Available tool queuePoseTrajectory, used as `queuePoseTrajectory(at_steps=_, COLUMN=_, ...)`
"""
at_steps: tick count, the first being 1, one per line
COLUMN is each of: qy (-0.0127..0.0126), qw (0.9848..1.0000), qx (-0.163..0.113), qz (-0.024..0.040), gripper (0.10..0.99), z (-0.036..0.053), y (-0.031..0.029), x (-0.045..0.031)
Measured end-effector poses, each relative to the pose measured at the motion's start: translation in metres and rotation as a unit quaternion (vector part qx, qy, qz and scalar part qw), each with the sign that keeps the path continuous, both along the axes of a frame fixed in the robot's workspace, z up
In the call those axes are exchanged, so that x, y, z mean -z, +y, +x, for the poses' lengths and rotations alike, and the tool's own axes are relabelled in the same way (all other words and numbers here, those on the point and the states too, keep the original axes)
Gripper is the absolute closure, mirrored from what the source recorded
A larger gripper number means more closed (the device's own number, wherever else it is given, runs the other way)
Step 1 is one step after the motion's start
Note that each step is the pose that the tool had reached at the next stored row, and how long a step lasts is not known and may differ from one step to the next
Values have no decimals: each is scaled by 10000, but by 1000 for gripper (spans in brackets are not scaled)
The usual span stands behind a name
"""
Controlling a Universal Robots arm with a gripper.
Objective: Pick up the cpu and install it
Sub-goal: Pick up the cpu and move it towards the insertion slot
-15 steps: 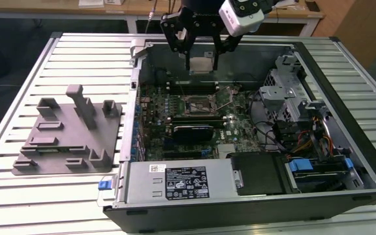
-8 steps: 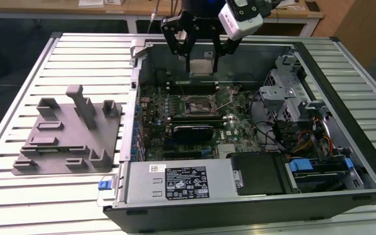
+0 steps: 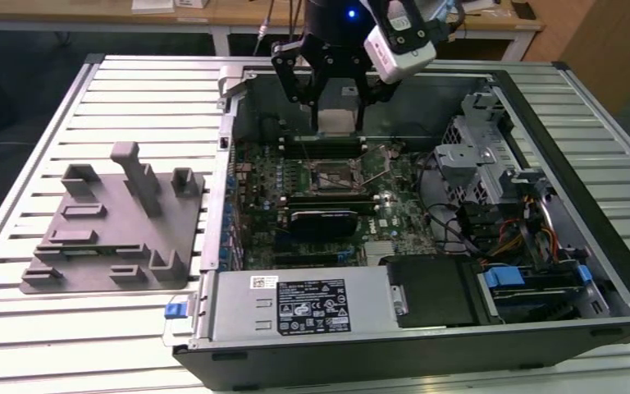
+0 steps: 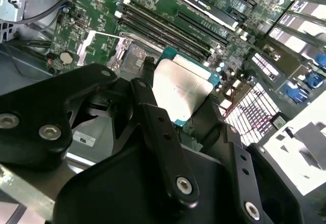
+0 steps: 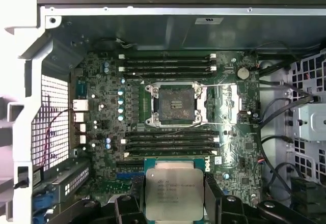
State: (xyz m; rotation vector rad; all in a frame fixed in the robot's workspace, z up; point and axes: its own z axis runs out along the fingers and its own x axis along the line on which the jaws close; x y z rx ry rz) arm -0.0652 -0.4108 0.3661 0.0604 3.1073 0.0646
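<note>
Black end effector [image 5: 174,197] clamps flat, silver-topped square cpu [image 5: 174,191] near black metal-framed socket [image 5: 175,104]; a skewed seating could bend pins.

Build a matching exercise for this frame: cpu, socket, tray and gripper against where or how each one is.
Things:
1. cpu
2. socket
3. tray
4. gripper

Place or state:
A. empty, on the motherboard
B. grey, on the table outside the case, at the exterior view's left
C. black, gripping, over the open case
D. held above the motherboard, silver top showing

Pairs: 1-D; 2-A; 3-B; 4-C
</note>
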Motion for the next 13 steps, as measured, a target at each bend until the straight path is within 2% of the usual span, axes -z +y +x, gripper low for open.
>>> queuePoseTrajectory(at_steps=13, qy=15, qw=10000, qx=0, qz=0, gripper=541, z=5, y=34, x=215)
